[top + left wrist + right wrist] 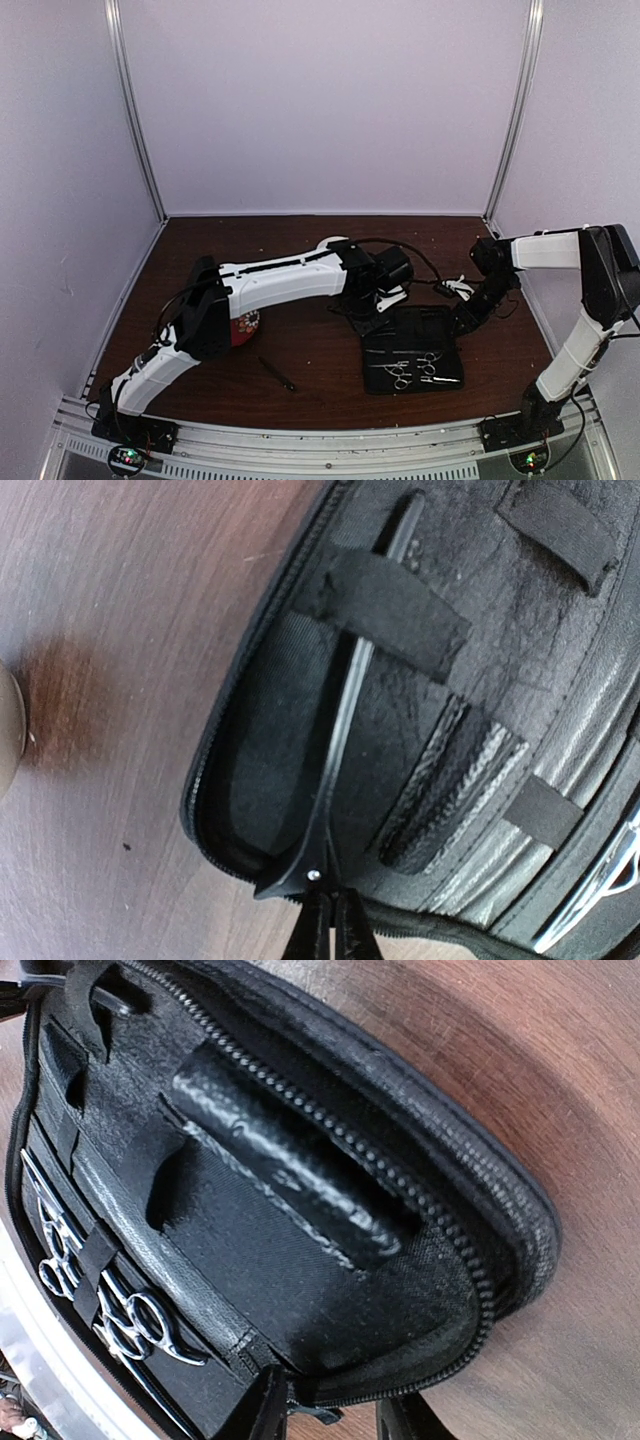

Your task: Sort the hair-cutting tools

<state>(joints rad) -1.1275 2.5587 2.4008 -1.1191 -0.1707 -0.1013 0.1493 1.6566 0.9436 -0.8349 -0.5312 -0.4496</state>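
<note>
Left gripper (328,932), closed, meets a slim black clip (340,750) inside the open black zip case (400,325); right gripper (335,1425) gapes over its rim. Silver ring-handled scissors (130,1320) sit strapped inside, the thin black stick (277,373) outside.

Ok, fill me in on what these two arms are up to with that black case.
The left hand is shut on the end of a slim black clip that runs under an elastic strap inside the open black case. The right hand sits at the case's rim, its fingers apart on either side of it. Two silver scissors sit under straps in the case. A thin black stick lies out on the table, left of the case in the top view.
</note>
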